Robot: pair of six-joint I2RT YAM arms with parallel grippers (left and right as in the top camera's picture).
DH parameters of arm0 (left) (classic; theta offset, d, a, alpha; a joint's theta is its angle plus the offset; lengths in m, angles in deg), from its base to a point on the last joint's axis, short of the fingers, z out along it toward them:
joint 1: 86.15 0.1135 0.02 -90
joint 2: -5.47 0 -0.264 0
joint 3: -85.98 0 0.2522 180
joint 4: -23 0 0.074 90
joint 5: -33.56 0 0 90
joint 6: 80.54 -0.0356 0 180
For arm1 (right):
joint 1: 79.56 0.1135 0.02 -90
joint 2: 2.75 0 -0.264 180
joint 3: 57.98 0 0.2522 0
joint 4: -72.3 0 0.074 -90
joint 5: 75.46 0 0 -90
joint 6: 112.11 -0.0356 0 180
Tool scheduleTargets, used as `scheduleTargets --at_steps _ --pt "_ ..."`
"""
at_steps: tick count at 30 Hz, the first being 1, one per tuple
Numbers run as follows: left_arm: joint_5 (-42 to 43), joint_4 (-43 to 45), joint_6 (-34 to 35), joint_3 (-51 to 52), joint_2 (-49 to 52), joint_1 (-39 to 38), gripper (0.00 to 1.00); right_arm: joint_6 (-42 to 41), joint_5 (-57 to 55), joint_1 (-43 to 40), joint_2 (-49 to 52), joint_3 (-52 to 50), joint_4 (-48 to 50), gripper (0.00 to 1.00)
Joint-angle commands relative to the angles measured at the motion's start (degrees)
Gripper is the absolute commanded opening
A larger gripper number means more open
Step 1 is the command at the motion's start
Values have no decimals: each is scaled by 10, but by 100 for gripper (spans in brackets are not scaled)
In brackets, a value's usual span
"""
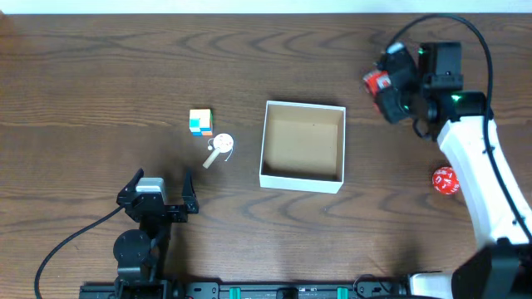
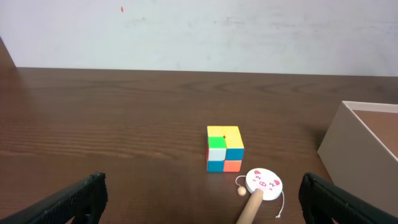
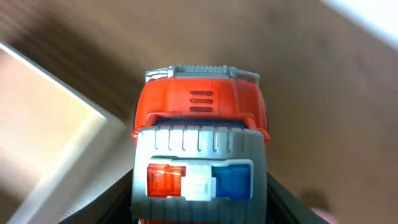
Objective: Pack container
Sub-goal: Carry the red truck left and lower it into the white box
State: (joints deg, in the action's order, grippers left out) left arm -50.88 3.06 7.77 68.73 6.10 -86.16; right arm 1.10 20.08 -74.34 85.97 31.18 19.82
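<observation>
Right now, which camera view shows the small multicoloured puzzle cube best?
The left wrist view: the small multicoloured puzzle cube stands near and sharp, its coloured squares distinct. The overhead view shows it only small, from above. The right wrist view does not show it.

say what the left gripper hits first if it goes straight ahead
Probably the pig toy, stick end first, just right of centre ahead of the left gripper; the cube lies farther on. Depth is unclear.

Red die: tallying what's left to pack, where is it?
Overhead view: the red die lies on the table right of the container, beside the right arm.
</observation>
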Motion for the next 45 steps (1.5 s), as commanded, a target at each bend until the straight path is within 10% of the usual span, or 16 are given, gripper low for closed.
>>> scheduleTargets --at_steps 1,19,34,45 --pt "-7 -6 0 17 -4 3 98 2 5 51 -13 21 0 5" --pt "-7 -6 0 17 -4 3 98 5 5 211 -2 23 -45 9" --pt "-7 -6 0 17 -4 3 98 297 2 207 111 21 -60 19" --pt "-7 -6 0 17 -4 3 98 302 -43 193 184 21 -20 18"
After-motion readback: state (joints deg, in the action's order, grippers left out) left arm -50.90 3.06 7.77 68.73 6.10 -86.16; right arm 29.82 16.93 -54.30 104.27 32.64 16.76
